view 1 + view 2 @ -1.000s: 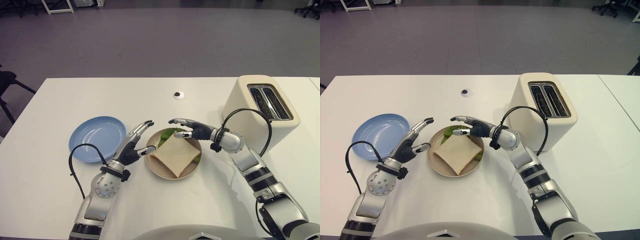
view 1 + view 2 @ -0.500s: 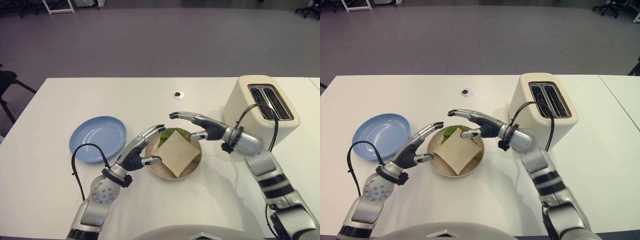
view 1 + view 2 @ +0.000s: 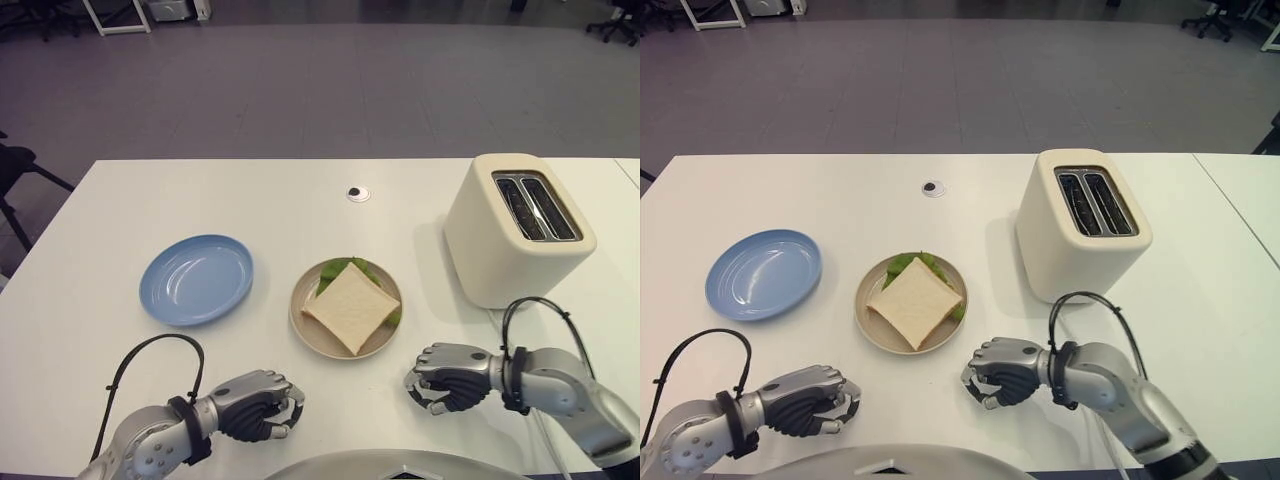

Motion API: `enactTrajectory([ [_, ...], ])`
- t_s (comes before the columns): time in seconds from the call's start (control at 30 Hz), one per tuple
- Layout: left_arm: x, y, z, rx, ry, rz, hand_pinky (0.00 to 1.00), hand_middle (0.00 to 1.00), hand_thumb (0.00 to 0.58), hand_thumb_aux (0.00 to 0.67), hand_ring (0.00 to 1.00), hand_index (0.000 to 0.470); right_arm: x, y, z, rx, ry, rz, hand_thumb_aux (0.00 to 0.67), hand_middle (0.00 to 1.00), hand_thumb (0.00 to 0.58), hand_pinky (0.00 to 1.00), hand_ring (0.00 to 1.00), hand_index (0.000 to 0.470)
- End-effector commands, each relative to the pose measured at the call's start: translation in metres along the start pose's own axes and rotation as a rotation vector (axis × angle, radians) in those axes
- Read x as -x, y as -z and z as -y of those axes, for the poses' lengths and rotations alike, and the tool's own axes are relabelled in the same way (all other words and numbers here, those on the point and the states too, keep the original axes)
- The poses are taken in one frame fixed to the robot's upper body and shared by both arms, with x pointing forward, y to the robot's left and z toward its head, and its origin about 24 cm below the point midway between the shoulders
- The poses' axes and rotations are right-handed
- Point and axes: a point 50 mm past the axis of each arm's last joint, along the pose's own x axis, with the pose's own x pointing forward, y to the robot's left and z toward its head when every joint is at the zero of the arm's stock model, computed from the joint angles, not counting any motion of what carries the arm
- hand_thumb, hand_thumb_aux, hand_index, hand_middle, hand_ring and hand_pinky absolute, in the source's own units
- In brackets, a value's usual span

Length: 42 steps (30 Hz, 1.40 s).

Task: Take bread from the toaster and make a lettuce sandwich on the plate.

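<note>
A slice of bread (image 3: 350,306) lies on green lettuce (image 3: 336,269) on the tan plate (image 3: 308,329) in the middle of the white table. The cream toaster (image 3: 515,232) stands at the right with both slots dark. My left hand (image 3: 253,405) is low at the table's near edge, left of the plate, fingers curled and holding nothing. My right hand (image 3: 449,377) sits near the front edge, right of the plate, also curled into a fist with nothing in it.
A blue plate (image 3: 196,278) with nothing on it lies left of the tan plate. A small black and white round fitting (image 3: 357,192) sits in the table top further back. Black cables loop at both wrists.
Both hands have drawn back from the plate toward the near edge of the table and curled their fingers shut. The sandwich has stayed in place.
</note>
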Motion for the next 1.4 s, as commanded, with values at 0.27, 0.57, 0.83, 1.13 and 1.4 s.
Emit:
enactTrajectory([
  [0.27, -0.059, 0.038, -0.028, -0.204, -0.186, -0.13, 1.0, 1.0, 0.58, 0.67, 1.0, 0.47, -0.05, 0.049, -0.022, -0.106, 0.024, -0.225, 0.67, 0.98, 0.58, 0.98, 0.98, 0.47],
  [0.57, -0.112, 0.06, -0.07, -0.219, -0.288, -0.132, 1.0, 1.0, 0.58, 0.67, 1.0, 0.47, -0.083, 0.097, 0.05, -0.142, 0.264, -0.319, 0.67, 0.97, 0.58, 0.97, 0.97, 0.47],
  [0.83, -0.104, 0.063, -0.08, -0.171, -0.405, -0.088, 1.0, 1.0, 0.58, 0.67, 1.0, 0.47, -0.073, 0.093, 0.059, -0.143, 0.354, -0.231, 0.67, 0.95, 0.58, 0.95, 0.95, 0.47],
  [1.13, 0.011, -0.009, -0.088, 0.261, -0.852, 0.241, 0.0, 0.0, 0.144, 0.089, 0.0, 0.063, 0.041, 0.042, 0.077, -0.256, 0.805, 0.057, 0.0, 0.58, 0.0, 0.58, 0.58, 0.0],
  [1.4, -0.018, -0.02, -0.073, 0.641, -0.826, 0.547, 0.0, 0.0, 0.0, 0.0, 0.0, 0.0, 0.023, 0.048, 0.072, -0.677, 1.06, 0.357, 0.0, 0.0, 0.0, 0.0, 0.0, 0.0],
])
